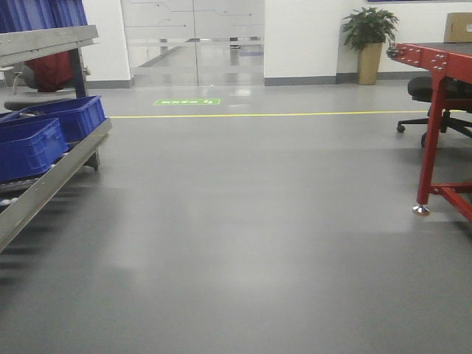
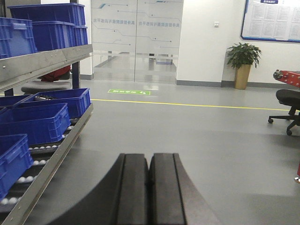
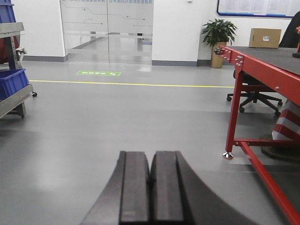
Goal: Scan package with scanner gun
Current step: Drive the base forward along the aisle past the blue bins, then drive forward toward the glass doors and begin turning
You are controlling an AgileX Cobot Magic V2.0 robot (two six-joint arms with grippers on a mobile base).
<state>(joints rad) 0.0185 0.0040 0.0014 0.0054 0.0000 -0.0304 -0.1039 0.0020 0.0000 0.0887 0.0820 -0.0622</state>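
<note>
Grey floor [image 1: 236, 243], glass doors [image 1: 193, 37] — red table [image 1: 430, 147], blue bins [image 1: 29, 147].

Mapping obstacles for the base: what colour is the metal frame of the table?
Red: the metal table frame shows best in the right wrist view.

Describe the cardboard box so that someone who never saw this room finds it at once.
Look for the red metal table on the right side of the room. At its far end, right of the potted plant, sits the cardboard box. It is plain brown with a small white label on its front, unlike the blue crates opposite.
</note>
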